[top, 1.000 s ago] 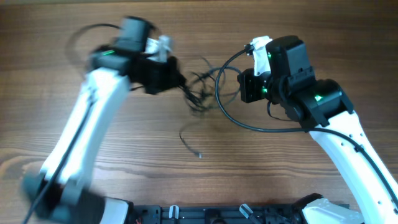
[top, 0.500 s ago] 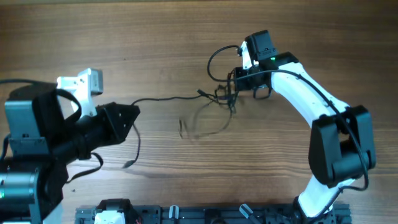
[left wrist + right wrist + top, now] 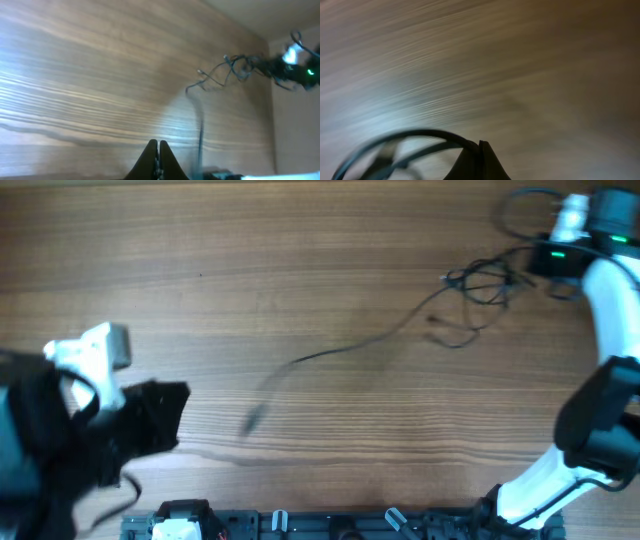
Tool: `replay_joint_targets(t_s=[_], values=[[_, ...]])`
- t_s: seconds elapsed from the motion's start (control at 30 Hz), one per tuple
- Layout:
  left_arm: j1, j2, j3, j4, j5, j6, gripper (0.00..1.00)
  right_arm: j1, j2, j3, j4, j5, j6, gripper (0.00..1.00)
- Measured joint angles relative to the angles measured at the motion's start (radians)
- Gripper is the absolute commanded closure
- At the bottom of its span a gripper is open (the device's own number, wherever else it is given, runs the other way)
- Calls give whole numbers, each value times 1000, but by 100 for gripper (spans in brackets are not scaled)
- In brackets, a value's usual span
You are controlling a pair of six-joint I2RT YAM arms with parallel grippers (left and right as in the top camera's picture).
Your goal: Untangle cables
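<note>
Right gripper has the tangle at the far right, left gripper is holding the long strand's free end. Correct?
Not quite. The left gripper is shut on nothing; the overhead view shows the free end of the long strand swinging through the air, apart from it. The right gripper does have the tangle at the far right.

The overhead camera looks straight down on the tabletop (image 3: 300, 260) from high above. The left wrist camera looks from high at the near left, across to the far-right cable tangle (image 3: 235, 65), which the overhead view also shows. The right wrist camera sits close over blurred wood, behind the right end effector (image 3: 480, 167).
</note>
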Motion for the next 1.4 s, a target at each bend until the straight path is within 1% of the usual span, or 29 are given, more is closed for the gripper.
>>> replay_joint_targets(t_s=[0.07,0.17,0.23,0.3,0.37,0.47,0.53,0.63,0.73,0.77,0.8,0.83,0.9,1.0,1.07,1.13,1.2,1.3,1.33,1.37,1.4], values=[[0,-16,63,-35,-100,-24,96,-99,0,0,-2,19,20,96],[0,-14,89,18,-209,-60,96,-175,0,1,-18,-29,46,96],[0,16,89,67,-237,-69,96,-161,-1,2,-36,-77,68,96],[0,78,90,108,-247,-76,96,-110,-8,2,-47,-100,76,96],[0,182,93,149,-243,-76,96,8,-49,2,-80,-117,83,96],[0,361,91,188,-222,-76,96,249,-160,2,-153,-136,91,96],[0,465,90,199,-198,-76,96,449,-244,3,-189,-149,91,96],[0,571,89,204,-172,-67,96,671,-305,5,-213,-158,102,95],[0,636,89,216,-164,-52,96,844,-309,5,-214,-159,129,96],[0,648,89,216,-160,-49,96,901,-309,5,-207,-150,141,46],[0,652,89,217,-158,-48,96,939,-309,5,-201,-140,145,0],[0,654,89,217,-157,-47,96,992,-309,5,-194,-120,152,0],[0,654,89,216,-157,-41,96,1046,-309,5,-190,-45,157,0],[0,654,89,213,-156,-27,96,1040,-309,5,-191,49,127,0],[0,654,89,202,-154,-22,96,1009,-309,5,-194,106,120,0],[0,654,89,196,-154,-22,96,983,-308,5,-220,123,164,0],[0,654,89,194,-154,-22,96,975,-296,-3,-224,92,242,1],[0,654,89,193,-154,-18,96,998,-259,-85,-136,-49,386,1],[0,654,89,193,-154,-18,96,1012,-240,-119,-106,-81,457,4],[0,654,89,192,-154,-17,96,1031,-216,-159,-73,-105,556,9],[0,654,89,191,-154,-15,96,1048,-194,-195,-53,-115,679,12]])
